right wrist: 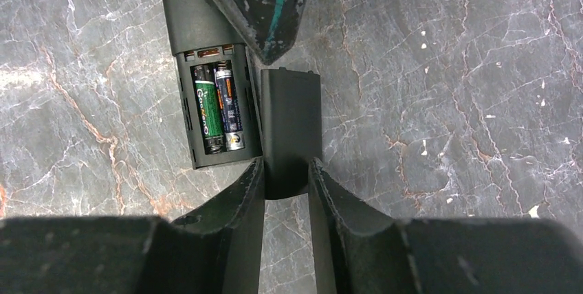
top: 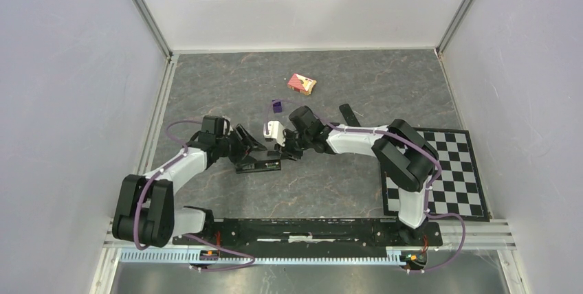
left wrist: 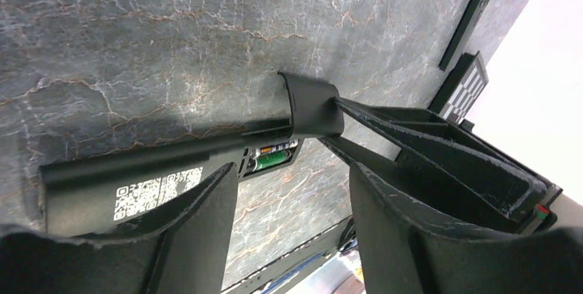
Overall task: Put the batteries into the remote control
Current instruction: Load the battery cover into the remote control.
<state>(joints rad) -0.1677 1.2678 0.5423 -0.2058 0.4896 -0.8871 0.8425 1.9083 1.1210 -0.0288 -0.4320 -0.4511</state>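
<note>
Starting on the left: the left gripper [left wrist: 292, 174] is down low over the table [top: 385, 95], jaws spread wide. The remote control [left wrist: 137, 184] lies flat on the stone surface, back side up, white printed codes showing. It is not between the jaws. In the left wrist view it runs crosswise under the left-hand finger [left wrist: 206, 218], and the other finger stands clear of it in front of the right gripper. In the right wrist view one dark fingertip of that gripper overlaps the remote's edge just above the battery bay; I can't tell whether it presses down.

Now the open end. The bay is uncovered and both cells sit in it side by side, lengthwise: the green battery [right wrist: 205, 115] on the outer side and the blue battery [right wrist: 229, 105] next to it, on the side nearest the cover.

Moving right: the battery cover [right wrist: 290, 126] is off the remote, just beside the bay and parallel to it. The right gripper [right wrist: 285, 165] has its jaws closed onto the cover's near end, one finger on each long edge.

Further right and back in the top view, a purple cube [top: 278, 106], a red-and-white box [top: 301, 84] and a short dark strip [top: 349, 114] sit well apart from the grippers. A checkerboard mat [top: 447, 163] lies at the far right.
</note>
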